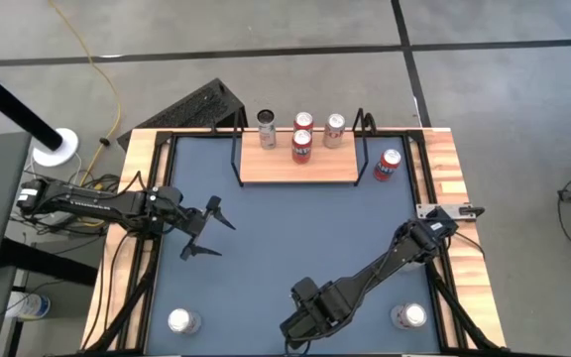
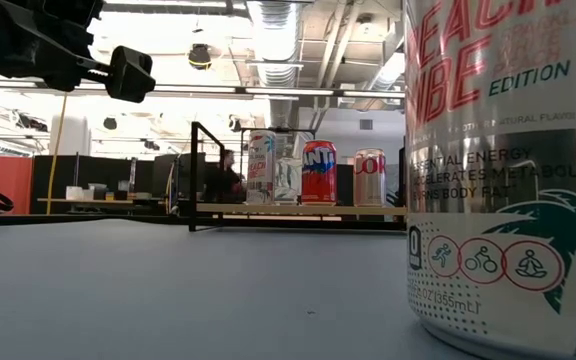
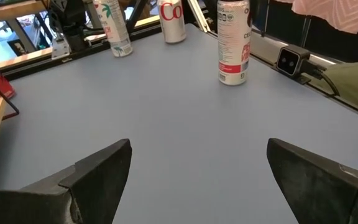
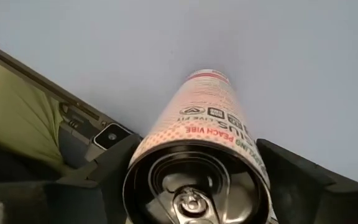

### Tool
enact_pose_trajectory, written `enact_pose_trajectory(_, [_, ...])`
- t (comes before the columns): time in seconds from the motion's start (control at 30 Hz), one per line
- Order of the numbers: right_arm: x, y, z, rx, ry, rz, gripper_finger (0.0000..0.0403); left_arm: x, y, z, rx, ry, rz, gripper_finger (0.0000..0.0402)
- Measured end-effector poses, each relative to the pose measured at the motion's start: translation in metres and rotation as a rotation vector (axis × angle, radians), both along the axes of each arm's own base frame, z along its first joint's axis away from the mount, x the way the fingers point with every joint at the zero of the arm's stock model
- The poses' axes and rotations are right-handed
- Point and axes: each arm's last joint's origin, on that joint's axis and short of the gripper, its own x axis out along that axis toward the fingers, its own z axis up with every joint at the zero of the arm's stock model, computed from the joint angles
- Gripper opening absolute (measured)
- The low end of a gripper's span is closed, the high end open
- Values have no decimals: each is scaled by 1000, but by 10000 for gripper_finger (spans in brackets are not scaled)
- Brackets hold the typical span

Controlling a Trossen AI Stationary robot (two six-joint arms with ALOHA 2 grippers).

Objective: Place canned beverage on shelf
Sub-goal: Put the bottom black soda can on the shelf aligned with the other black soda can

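Observation:
A silver can with red print stands upright on the blue table by its base, close to the near edge: can (image 4: pixel 207 106), can (image 2: pixel 498 180), can (image 3: pixel 232 43). My right gripper (image 4: pixel 196 149) points down over it, open, one finger on either side of the can's top; the arm (image 1: pixel 310 317) hides the can in the high view. I cannot tell whether the fingers touch it. The shelf (image 1: pixel 297 169) stands at the far edge with several cans (image 1: pixel 302 146) on its board. My left gripper (image 1: pixel 206 230) waits open at the left, holding nothing.
One can (image 1: pixel 389 164) stands on the table right of the shelf. Two more stand near the front corners, one on the left (image 1: pixel 181 320) and one on the right (image 1: pixel 409 315). Wooden rails (image 1: pixel 454 188) border the table. The middle of the table (image 1: pixel 295 238) is bare.

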Motion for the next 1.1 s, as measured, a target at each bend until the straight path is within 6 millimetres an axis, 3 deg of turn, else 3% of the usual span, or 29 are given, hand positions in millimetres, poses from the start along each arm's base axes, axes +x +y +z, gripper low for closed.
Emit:
enact_pose_trajectory(0.4, [-3,1,0,21,31,50,229,0,0,0,-3,2,1,364])
enact_pose_trajectory(0.67, [-4,-6,4,7,54,236,227,0,0,0,-3,1,1,364])
enact_pose_trajectory(0.9, [11,-55,7,-87,93,527,228,0,0,0,-2,6,3,364])
enact_pose_trajectory(1.1, [35,-118,11,-165,42,810,229,0,0,-1,25,2,5,364])
